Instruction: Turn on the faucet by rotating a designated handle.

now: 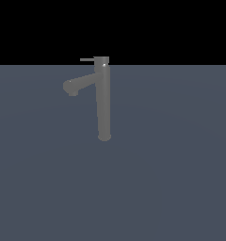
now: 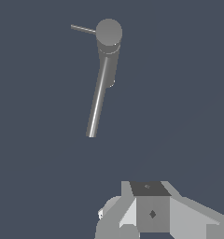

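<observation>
The faucet point(image 1: 103, 101) is a tall slim grey column standing on the flat dark surface, with a thick angled spout point(image 1: 77, 84) pointing to the exterior view's left. The handle point(image 1: 86, 60), a thin rod, sticks out from the small cap on top, also toward the exterior view's left. The wrist view looks down on the faucet point(image 2: 99, 95) and its handle point(image 2: 82, 29) from above and at a distance. Grey blocky parts of my gripper point(image 2: 151, 205) show at that view's edge, well apart from the faucet. Its fingers cannot be told apart. The exterior view does not show the gripper.
A plain dark grey-blue floor point(image 1: 171, 179) spreads around the faucet in all directions. A black background lies beyond its far edge.
</observation>
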### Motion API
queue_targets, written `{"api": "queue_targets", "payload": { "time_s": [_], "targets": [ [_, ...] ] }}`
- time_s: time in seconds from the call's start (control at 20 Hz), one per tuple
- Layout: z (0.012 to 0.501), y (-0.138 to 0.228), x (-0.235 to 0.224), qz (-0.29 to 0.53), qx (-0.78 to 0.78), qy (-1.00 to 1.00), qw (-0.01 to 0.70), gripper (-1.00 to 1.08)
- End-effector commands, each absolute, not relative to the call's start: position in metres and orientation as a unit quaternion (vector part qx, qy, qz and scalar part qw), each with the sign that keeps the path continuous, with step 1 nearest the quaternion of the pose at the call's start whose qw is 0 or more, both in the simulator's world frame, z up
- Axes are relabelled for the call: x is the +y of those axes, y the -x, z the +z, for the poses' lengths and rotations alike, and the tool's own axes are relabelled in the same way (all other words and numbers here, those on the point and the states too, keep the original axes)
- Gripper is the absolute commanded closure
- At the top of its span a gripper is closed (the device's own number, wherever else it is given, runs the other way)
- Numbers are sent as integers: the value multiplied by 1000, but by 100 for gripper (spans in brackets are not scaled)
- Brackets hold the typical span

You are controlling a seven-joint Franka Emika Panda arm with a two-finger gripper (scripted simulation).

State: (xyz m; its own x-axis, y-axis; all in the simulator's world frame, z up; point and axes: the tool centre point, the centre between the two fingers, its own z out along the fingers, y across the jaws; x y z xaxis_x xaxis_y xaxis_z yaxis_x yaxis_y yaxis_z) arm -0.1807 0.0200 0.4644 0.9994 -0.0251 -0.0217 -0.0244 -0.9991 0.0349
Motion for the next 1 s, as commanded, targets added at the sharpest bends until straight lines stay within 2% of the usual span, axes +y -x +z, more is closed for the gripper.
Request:
{"api": "queue_targets", "payload": {
  "time_s": [0.0,0.95],
  "targets": [
    [460,162,23,-10,-20,-1000,18,108],
    [381,7,53,-2,-79,-997,13,108]
  ]
}}
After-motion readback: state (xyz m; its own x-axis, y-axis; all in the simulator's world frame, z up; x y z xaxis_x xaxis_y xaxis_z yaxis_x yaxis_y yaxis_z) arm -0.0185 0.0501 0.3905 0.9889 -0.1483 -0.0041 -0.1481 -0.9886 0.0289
